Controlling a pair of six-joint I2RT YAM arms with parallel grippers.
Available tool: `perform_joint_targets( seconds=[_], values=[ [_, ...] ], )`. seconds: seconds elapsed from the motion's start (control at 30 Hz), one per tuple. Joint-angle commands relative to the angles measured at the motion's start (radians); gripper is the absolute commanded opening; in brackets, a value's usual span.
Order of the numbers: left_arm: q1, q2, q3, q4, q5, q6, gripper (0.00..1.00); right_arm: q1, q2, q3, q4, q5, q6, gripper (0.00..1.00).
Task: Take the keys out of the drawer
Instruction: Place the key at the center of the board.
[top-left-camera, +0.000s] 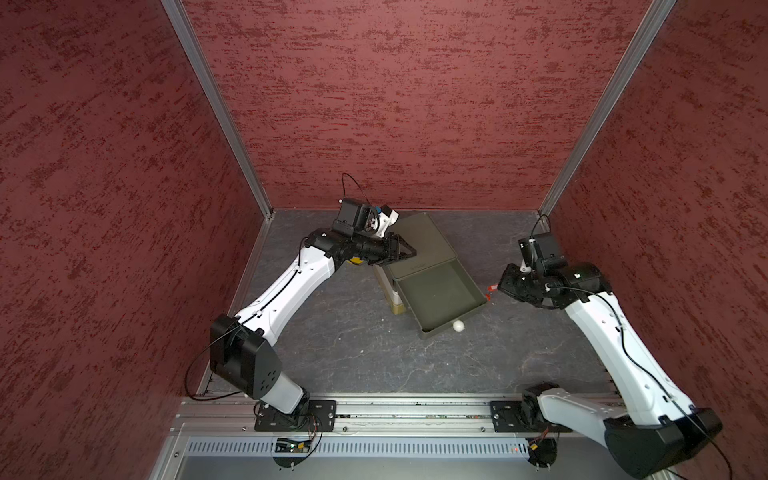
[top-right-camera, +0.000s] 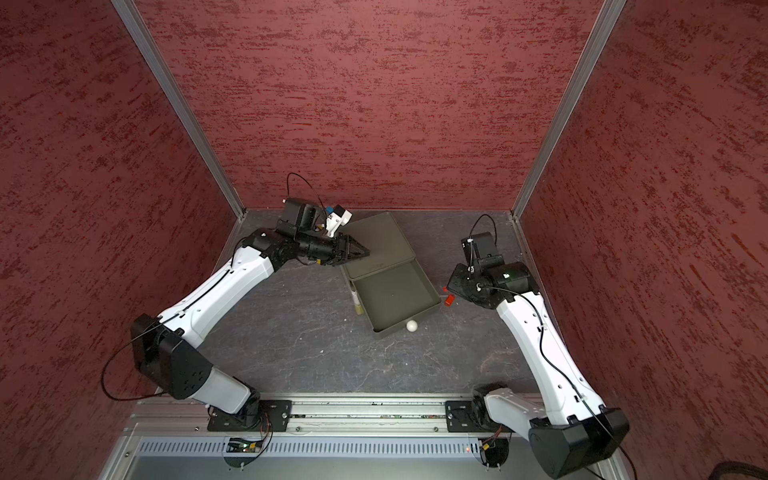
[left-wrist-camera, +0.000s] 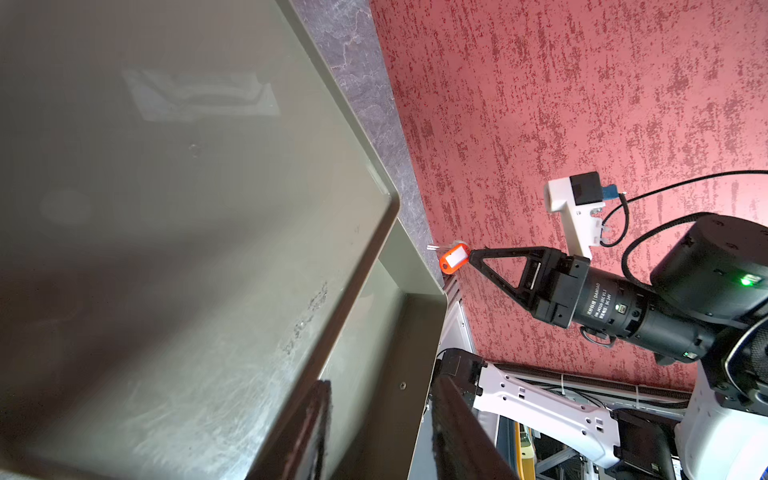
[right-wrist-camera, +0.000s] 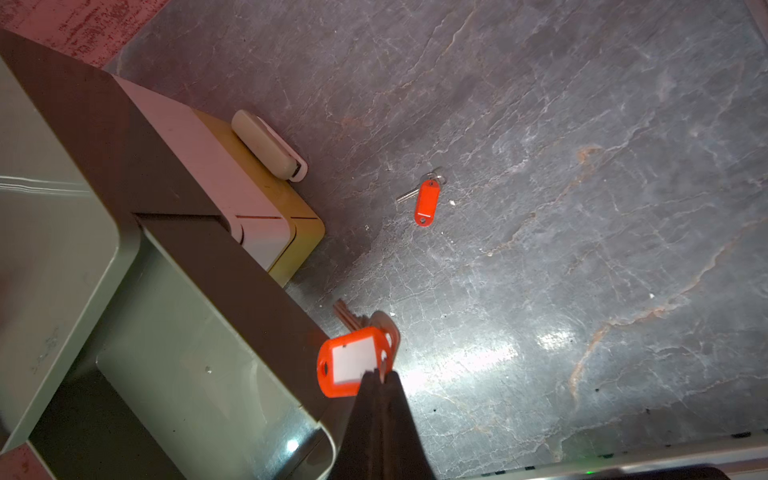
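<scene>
In both top views the right hand (top-left-camera: 498, 287) sits right of the frame's centre, just outside the right wall of the pulled-out drawer (top-left-camera: 436, 291). Only red specks show at its tip there.

The right wrist view makes them plain — the hand (right-wrist-camera: 380, 376) is pressed together on the edge of a red tag with a white label. This is the held key (right-wrist-camera: 353, 361); its metal keys hang off the ring beside the drawer's outer wall, raised off the bench (right-wrist-camera: 582, 249). The same view shows a second key (right-wrist-camera: 426, 203) with a red tag lying flat on the bench, apart from the hand and outside the drawer. In a top view it is the red spot (top-right-camera: 449, 300) just below the hand's tip.

The left wrist view gives the side-on look — the held key (left-wrist-camera: 454, 259) pinched at the very tip of the right hand (left-wrist-camera: 471, 257).

The left hand (top-left-camera: 409, 251), above frame centre, is over the olive cabinet top (top-left-camera: 419, 232). Its fingers (left-wrist-camera: 307, 432) stand slightly apart, and I cannot tell whether they touch the top.
</scene>
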Motion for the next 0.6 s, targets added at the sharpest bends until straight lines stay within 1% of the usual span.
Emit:
perform_joint_targets(
  seconds=[0.0, 0.57],
  values=[
    [-0.008, 0.002, 0.021, -0.011, -0.010, 0.024, 0.43, -0.029, -0.009, -0.032, 0.044, -0.027, -0.019, 0.00],
    [-0.015, 0.000, -0.002, -0.008, -0.021, 0.021, 0.43, -0.100, 0.011, -0.194, 0.123, -0.072, -0.061, 0.00]
  ],
)
